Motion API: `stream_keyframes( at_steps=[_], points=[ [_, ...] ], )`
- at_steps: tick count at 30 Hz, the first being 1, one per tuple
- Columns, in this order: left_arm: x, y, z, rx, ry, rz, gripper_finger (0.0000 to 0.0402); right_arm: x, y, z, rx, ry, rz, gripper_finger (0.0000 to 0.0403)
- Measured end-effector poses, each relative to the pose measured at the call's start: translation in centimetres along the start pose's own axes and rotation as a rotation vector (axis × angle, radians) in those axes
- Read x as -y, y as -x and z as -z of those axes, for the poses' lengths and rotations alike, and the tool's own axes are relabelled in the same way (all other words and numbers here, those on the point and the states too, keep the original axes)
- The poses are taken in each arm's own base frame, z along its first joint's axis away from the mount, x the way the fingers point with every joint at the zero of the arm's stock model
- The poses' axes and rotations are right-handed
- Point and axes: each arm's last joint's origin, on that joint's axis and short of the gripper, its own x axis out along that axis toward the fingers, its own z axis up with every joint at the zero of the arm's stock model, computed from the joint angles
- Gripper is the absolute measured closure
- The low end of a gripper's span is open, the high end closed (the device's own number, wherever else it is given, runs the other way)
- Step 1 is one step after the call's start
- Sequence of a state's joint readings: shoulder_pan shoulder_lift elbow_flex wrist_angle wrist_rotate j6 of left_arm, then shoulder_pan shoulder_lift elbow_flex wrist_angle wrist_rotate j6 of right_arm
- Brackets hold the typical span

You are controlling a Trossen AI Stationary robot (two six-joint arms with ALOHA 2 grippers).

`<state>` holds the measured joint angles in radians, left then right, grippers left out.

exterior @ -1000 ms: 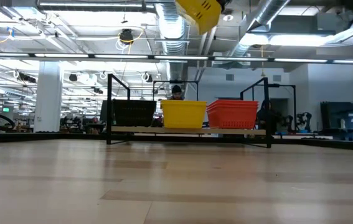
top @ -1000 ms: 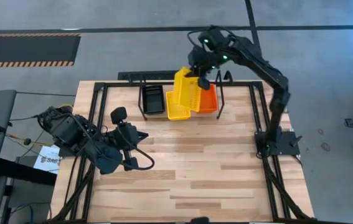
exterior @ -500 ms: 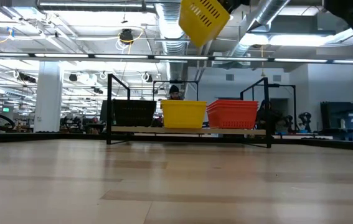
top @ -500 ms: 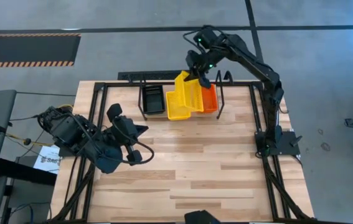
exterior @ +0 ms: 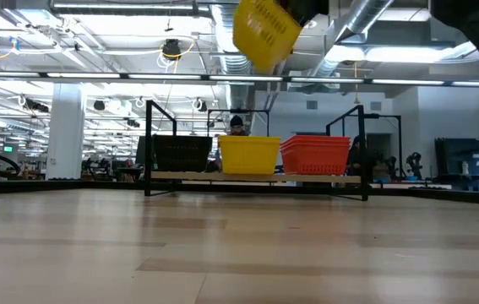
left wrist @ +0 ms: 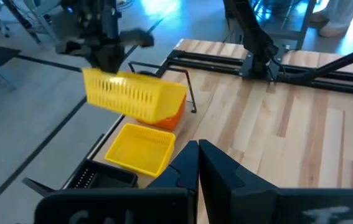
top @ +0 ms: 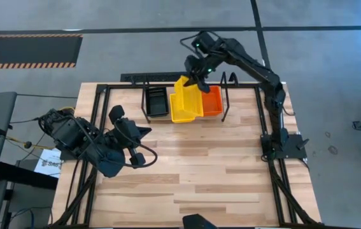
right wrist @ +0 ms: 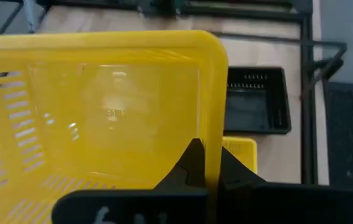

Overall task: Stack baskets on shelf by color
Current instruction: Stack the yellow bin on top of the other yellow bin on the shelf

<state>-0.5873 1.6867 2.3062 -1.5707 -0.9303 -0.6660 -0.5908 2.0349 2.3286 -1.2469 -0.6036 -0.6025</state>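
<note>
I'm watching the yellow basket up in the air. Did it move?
Yes. The held yellow basket came down a little toward the yellow stack.

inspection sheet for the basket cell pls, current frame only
Surface: wooden table, bare in front of the shelf.
Job's things: black basket, yellow stack and orange stack on the shelf; one yellow basket held in the air, tilted, above the yellow stack.
Clutter: nothing seen on the table.
Grippers: right gripper shut on the held basket's rim; left gripper shut, empty, over the table's left side.
Cables: loose wires off the table's left edge.
Surroundings: a person behind the shelf.
</note>
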Motion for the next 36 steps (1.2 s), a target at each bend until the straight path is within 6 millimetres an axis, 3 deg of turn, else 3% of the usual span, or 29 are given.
stream_keyframes(
  at_steps=[8, 20, 27, 36],
  points=[
    [0.0, 0.0, 0.0, -0.003, -0.007, 0.004, 0.0401, 2.5, -5.7, 2.2, -0.214, -0.045, 0.081, 0.0402],
    [0.1, 0.0, 0.1, -0.022, -0.008, 0.028, 0.0401, 4.7, -10.0, 4.8, -0.39, -0.079, 0.161, 0.0402],
    [0.1, 0.0, 0.1, -0.022, -0.008, 0.027, 0.0401, 5.1, -10.0, 5.0, -0.397, -0.04, 0.166, 0.0402],
    [0.1, 0.0, 0.1, -0.022, -0.005, 0.028, 0.0401, 7.1, -8.1, 6.4, -0.44, -0.076, 0.242, 0.0402]
  ],
)
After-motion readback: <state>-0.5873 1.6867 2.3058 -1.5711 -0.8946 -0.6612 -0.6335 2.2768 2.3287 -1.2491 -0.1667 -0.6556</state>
